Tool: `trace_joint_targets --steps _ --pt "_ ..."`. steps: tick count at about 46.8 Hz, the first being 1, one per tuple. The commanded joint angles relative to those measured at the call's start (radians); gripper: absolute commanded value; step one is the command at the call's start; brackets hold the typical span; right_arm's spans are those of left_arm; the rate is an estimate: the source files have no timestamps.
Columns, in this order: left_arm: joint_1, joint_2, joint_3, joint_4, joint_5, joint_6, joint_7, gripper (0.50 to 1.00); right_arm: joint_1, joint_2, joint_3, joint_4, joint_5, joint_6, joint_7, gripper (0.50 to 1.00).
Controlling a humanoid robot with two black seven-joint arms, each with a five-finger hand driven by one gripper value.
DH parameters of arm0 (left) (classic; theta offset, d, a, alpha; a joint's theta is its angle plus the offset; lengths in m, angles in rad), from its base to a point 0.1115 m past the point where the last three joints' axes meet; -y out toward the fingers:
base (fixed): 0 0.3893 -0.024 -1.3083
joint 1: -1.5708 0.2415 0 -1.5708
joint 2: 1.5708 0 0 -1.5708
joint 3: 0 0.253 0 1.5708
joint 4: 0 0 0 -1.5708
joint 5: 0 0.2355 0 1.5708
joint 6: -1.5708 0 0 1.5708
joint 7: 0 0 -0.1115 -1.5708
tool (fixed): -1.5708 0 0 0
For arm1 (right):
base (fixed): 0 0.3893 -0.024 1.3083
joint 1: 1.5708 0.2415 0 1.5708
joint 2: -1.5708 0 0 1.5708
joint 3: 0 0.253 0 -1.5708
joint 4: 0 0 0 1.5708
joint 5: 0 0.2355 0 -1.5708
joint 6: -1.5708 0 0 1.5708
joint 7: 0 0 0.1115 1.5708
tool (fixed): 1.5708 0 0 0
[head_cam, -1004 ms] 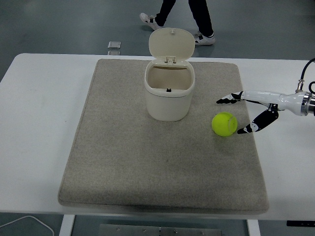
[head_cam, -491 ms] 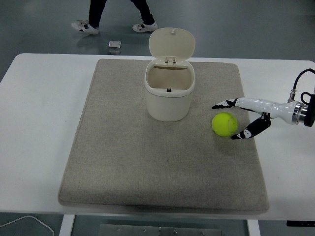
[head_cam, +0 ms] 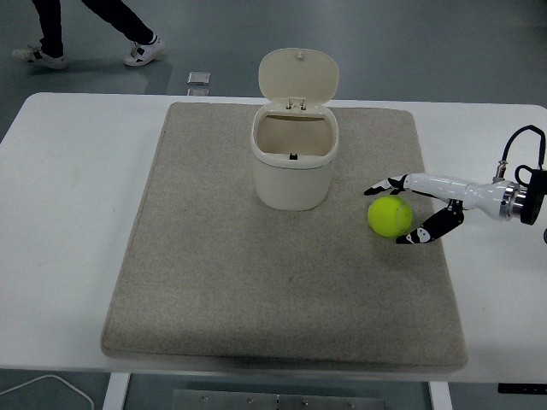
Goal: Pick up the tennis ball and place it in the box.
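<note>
Closing in since earlier: right hand (head_cam: 400, 210) | fingers spread around tennis ball (head_cam: 390, 216) | nothing gripped | ball unmoved

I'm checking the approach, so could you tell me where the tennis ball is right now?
In the head view the tennis ball lies on the grey mat, right of the open bin, between the right hand's spread fingers.
</note>
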Motion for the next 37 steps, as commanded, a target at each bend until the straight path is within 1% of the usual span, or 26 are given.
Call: trace_joint_targets --steps 1,6,12,15,18,25,29,31,35,37 --pt "0.000 0.000 0.000 0.000 0.000 0.000 0.000 0.990 0.001 0.000 0.000 0.000 0.000 0.001 0.000 0.797" --pt "0.000 0.000 0.000 0.000 0.000 0.000 0.000 0.992 0.001 -0.001 0.000 0.000 0.000 0.001 0.000 0.768" --pt "0.000 0.000 0.000 0.000 0.000 0.000 0.000 0.992 0.003 -0.003 0.002 0.000 0.000 0.001 0.000 0.754" --pt "0.000 0.000 0.000 0.000 0.000 0.000 0.000 0.992 0.003 -0.003 0.002 0.000 0.000 0.001 0.000 0.727" --pt "0.000 0.000 0.000 0.000 0.000 0.000 0.000 0.992 0.004 -0.003 0.002 0.000 0.000 0.001 0.000 0.721" --pt "0.000 0.000 0.000 0.000 0.000 0.000 0.000 0.992 0.009 -0.004 0.003 0.002 0.002 0.003 0.001 0.642" --pt "0.000 0.000 0.000 0.000 0.000 0.000 0.000 0.990 0.014 -0.009 0.008 0.006 0.006 0.003 0.006 0.570" --pt "0.000 0.000 0.000 0.000 0.000 0.000 0.000 0.992 0.015 -0.012 0.014 0.008 0.009 0.006 0.006 0.543" --pt "0.000 0.000 0.000 0.000 0.000 0.000 0.000 0.992 0.044 -0.019 0.022 0.011 0.020 0.007 0.009 0.500" --pt "0.000 0.000 0.000 0.000 0.000 0.000 0.000 0.992 0.058 -0.029 0.022 0.012 0.022 0.009 0.015 0.500"
